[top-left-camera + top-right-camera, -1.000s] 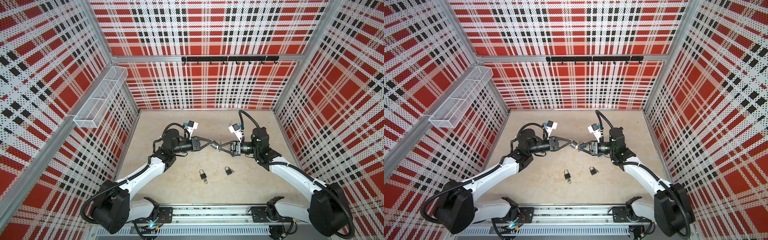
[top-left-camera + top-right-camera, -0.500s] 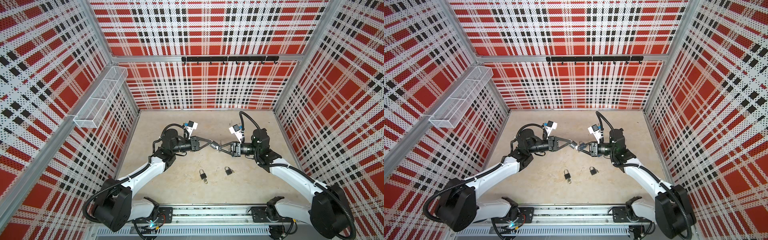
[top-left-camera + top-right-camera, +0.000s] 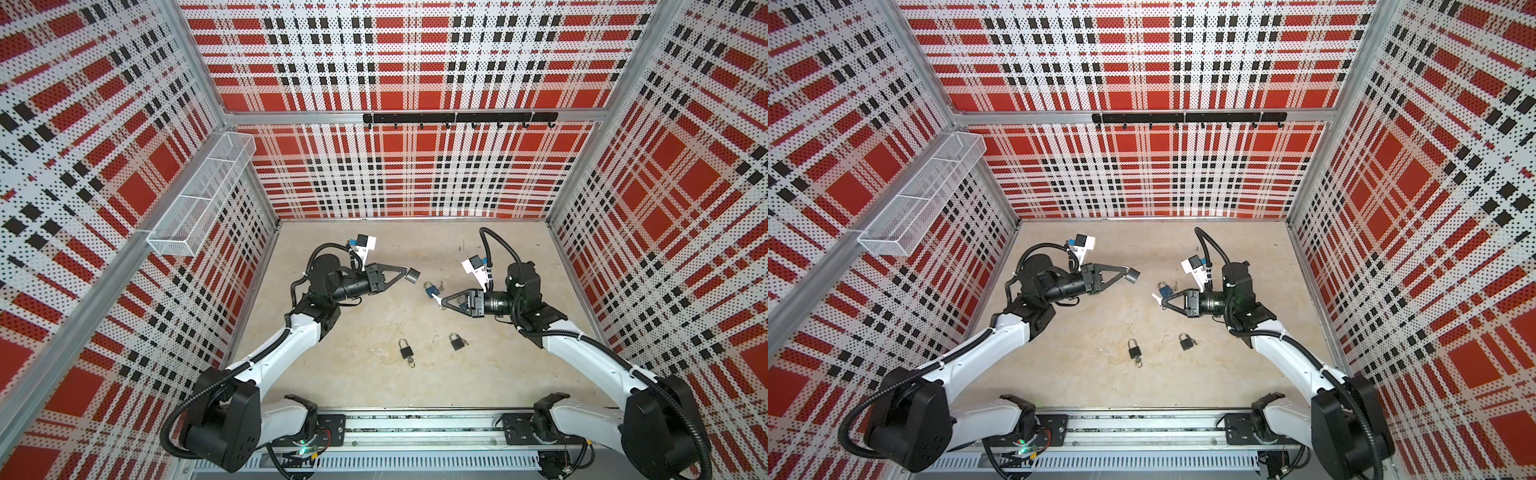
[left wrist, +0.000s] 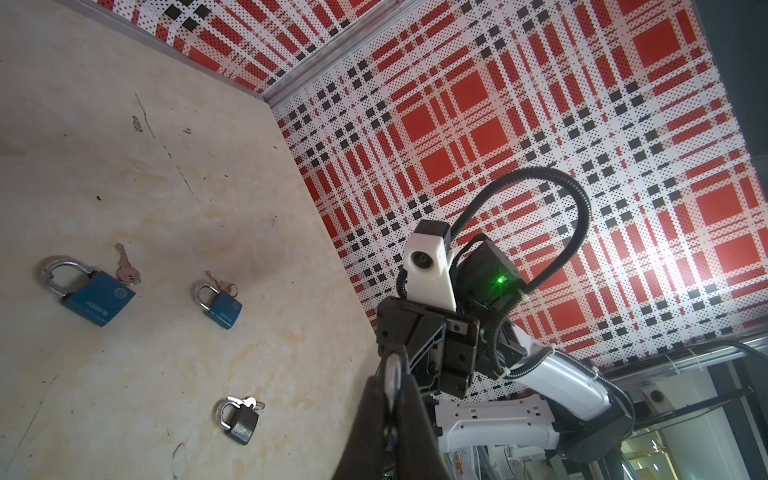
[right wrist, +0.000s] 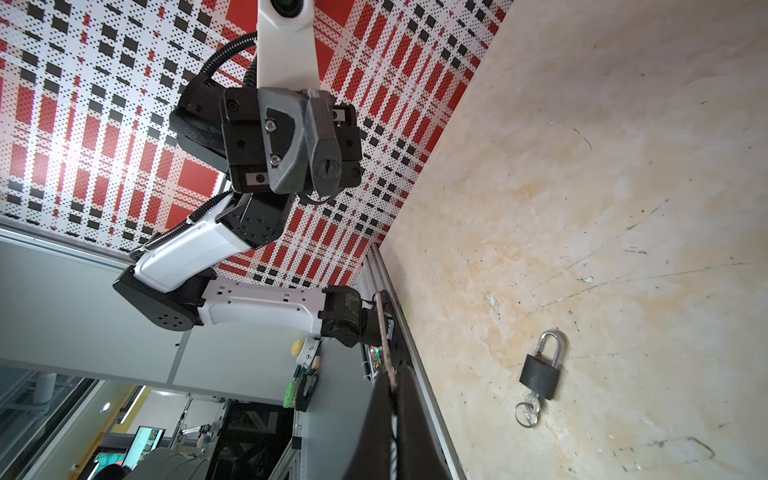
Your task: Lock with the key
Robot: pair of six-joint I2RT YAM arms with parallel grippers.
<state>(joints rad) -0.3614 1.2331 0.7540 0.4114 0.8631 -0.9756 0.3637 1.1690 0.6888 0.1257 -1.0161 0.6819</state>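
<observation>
Left gripper point(image 3: 404, 276) is clamped on the padlock point(image 3: 412, 275) by its shackle, raised mid-cell. Right gripper point(image 3: 442, 302) pinches the key point(image 5: 383, 332), apart from it. You risk the key twisting in that thin pinch and missing the keyhole point(image 5: 326, 167).

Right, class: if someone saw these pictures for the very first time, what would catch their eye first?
Red, black and white plaid walls box in the whole scene. At its centre, above the beige floor, the left gripper pinches a dark padlock and faces the right gripper, which pinches a key. Two black padlocks lie on the floor nearer the front.
</observation>
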